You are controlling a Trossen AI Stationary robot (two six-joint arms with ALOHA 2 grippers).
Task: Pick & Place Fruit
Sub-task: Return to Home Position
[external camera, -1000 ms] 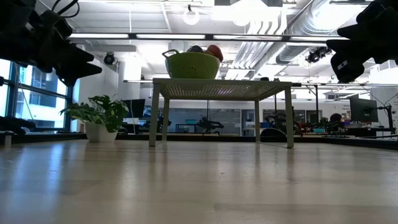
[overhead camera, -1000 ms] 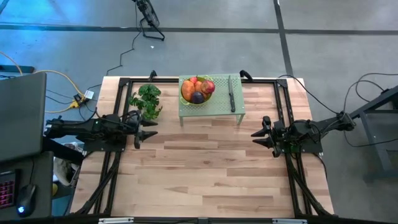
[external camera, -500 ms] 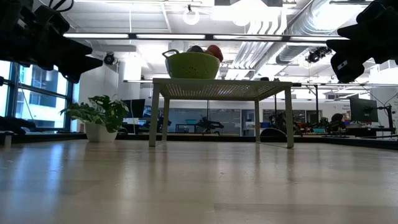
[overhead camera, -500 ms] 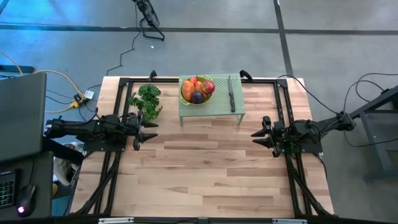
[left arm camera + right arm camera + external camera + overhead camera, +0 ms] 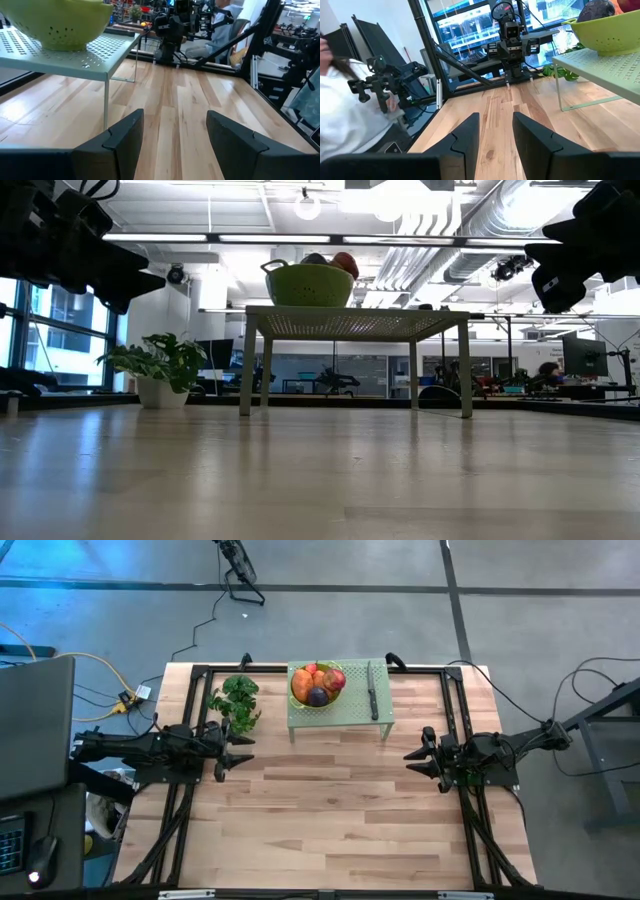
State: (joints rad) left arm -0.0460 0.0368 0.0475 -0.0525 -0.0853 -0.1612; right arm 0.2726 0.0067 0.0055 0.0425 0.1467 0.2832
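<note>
The fruit (image 5: 318, 683), orange, red and dark purple pieces, lies heaped in a lime-green colander (image 5: 310, 283). The colander stands on a small pale-green perforated stand (image 5: 345, 708) at the table's far middle. In the right wrist view a dark purple piece (image 5: 596, 9) shows above the colander's rim. My left gripper (image 5: 175, 117) hovers level at the table's left side, open, pointing across the table. My right gripper (image 5: 496, 116) hovers level at the right side, facing it, with a narrow gap between its fingers and nothing in it.
A slim black-handled knife (image 5: 372, 690) lies on the stand beside the colander. A potted green plant (image 5: 237, 700) stands at the far left, close to my left gripper. Bare wooden tabletop (image 5: 330, 810) spreads between the arms. A person in white (image 5: 340, 105) is beyond the table.
My left gripper has tipped its fingers up a little toward level and rolled slightly, staying where it was. The gap between its fingers is the same.
</note>
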